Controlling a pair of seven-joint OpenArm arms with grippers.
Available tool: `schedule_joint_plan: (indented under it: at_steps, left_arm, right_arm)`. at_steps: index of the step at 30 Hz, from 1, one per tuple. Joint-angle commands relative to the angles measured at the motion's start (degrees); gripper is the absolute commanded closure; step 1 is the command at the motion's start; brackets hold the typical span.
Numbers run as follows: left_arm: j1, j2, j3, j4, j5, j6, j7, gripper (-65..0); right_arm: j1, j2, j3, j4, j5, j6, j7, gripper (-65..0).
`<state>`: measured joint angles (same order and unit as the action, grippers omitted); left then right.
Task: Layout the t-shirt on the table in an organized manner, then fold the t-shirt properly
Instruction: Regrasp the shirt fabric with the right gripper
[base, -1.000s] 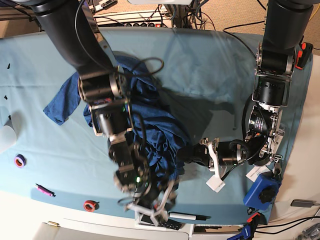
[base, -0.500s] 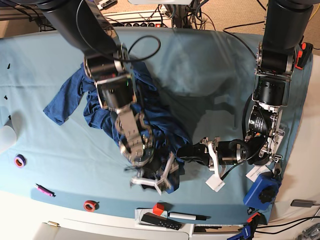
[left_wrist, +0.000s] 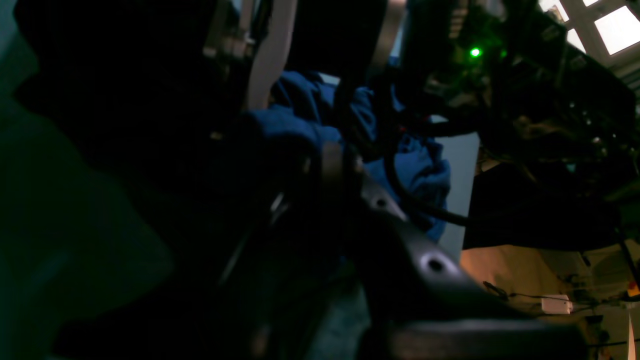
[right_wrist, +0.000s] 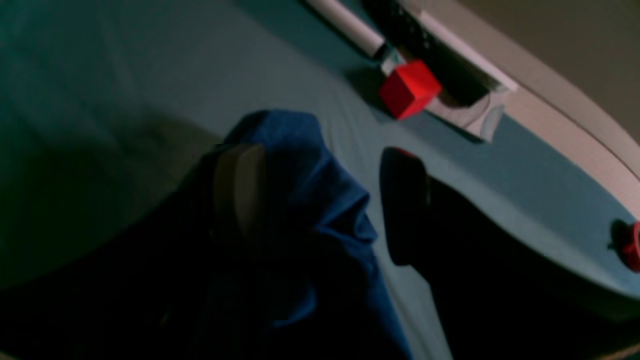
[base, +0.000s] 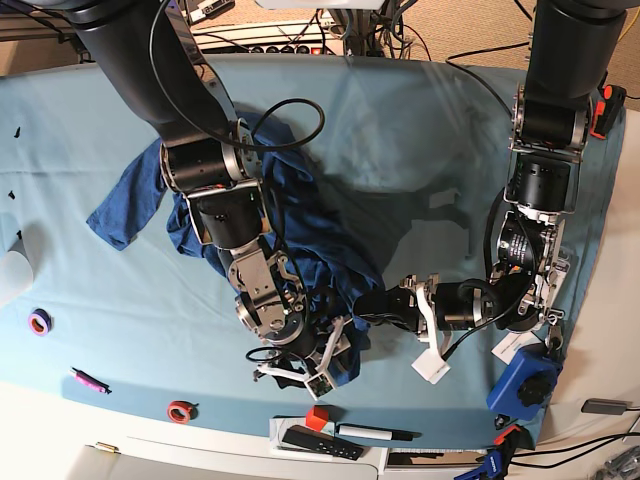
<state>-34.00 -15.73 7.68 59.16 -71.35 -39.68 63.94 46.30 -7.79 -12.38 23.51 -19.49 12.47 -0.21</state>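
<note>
The dark navy t-shirt (base: 310, 225) lies crumpled in a heap on the teal table (base: 420, 130), with one sleeve spread to the left. My left gripper (base: 372, 305) is held up at the heap's right edge, shut on a bunch of the fabric. The left wrist view is dark and shows blue folds (left_wrist: 420, 170) beyond the fingers. My right gripper (base: 305, 365) stands open over the shirt's near corner. In the right wrist view a fold of the shirt (right_wrist: 320, 200) lies between its two fingers (right_wrist: 240, 185).
A red cube (base: 316, 417), a black remote (base: 320, 441) and a marker (base: 375, 433) lie at the table's front edge. A red ring (base: 180, 410), a purple ring (base: 40, 322) and a pink pen (base: 88, 380) lie front left. A blue device (base: 522, 380) sits front right.
My right arm has swung back from the table's front edge, and its open gripper is now over the shirt's near corner. The left arm has stayed where it was.
</note>
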Motion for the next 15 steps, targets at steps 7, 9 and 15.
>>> schedule_joint_plan:
  at_steps: [7,9,15]
  left_arm:
    - [-2.0,-0.2,-0.4,0.9,-1.8,-0.3,-1.4,0.0]
    - [-2.1,-0.2,-0.4,0.9,-1.9,-0.3,-1.4,0.0]
    - [-2.0,-0.2,-0.4,0.9,-1.9,-0.3,-1.4,0.0]
  right_arm:
    - [2.0,-0.3,0.1,0.9,3.6,-0.2,2.1,-35.3]
    - [1.6,-0.3,0.1,0.9,3.6,0.3,1.9,-35.3]
    - [0.8,-0.3,0.1,0.9,3.6,1.9,2.2,-35.3]
